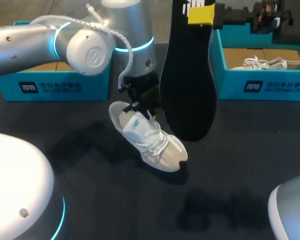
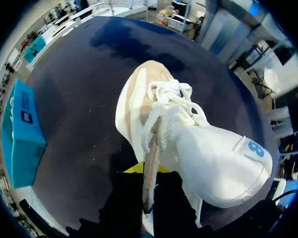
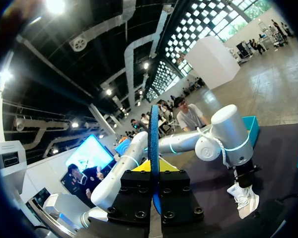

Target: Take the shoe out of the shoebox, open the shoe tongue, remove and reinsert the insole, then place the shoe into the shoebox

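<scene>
Insole (image 1: 187,85): likely light, floppy; right claw (image 3: 152,171) clamped on its end, one o'clock of shoe (image 1: 150,137); left claw (image 2: 148,173) clamped on shoe.

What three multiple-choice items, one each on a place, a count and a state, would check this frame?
1. Where is the insole?
A. inside the shoe
B. flat on the table
C. in the right gripper

2. How many teal shoeboxes stand on the table?
A. two
B. one
C. four

3. How is the left gripper?
A. open, clear of the shoe
B. shut on the shoe
C. shut on the insole

Answers:
1 C: the right gripper holds the black insole upright above the table.
2 A: one stands at the far left, one at the far right.
3 B: its fingers clamp the shoe's side rim from both sides.
</scene>
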Robot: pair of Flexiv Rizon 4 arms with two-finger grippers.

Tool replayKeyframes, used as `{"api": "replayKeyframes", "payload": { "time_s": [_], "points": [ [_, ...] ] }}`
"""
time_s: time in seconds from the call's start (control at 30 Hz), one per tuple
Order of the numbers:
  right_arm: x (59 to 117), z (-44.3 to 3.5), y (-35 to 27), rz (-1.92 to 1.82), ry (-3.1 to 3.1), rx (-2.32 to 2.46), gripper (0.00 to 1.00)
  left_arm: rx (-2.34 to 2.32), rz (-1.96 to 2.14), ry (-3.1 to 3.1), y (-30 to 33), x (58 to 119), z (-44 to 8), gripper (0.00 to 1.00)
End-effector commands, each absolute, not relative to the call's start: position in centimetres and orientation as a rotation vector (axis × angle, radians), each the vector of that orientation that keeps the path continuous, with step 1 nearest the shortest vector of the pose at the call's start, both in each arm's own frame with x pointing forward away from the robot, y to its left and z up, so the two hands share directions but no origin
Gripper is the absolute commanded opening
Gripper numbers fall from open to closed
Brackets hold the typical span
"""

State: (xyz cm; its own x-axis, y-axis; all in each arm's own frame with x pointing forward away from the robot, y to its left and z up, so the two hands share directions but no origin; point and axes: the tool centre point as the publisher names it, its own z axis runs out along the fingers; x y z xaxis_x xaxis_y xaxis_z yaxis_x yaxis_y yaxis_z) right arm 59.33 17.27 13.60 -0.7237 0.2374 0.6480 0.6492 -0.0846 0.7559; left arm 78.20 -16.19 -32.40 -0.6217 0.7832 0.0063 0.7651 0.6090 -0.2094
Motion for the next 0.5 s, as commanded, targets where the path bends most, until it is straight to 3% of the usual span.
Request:
{"api": "replayKeyframes", "payload": {
  "time_s": [0.03, 0.5],
  "points": [
    [58.6, 13.4, 17.9, -1.890, -1.872, -0.972, 0.00, -1.440, 0.258, -2.649, -15.7, 78.6, -31.6, 0.00],
    [58.6, 13.4, 17.9, -1.890, -1.872, -0.972, 0.00, -1.931, 0.105, -2.259, -15.4, 79.7, -31.8, 0.00]
  ]
}}
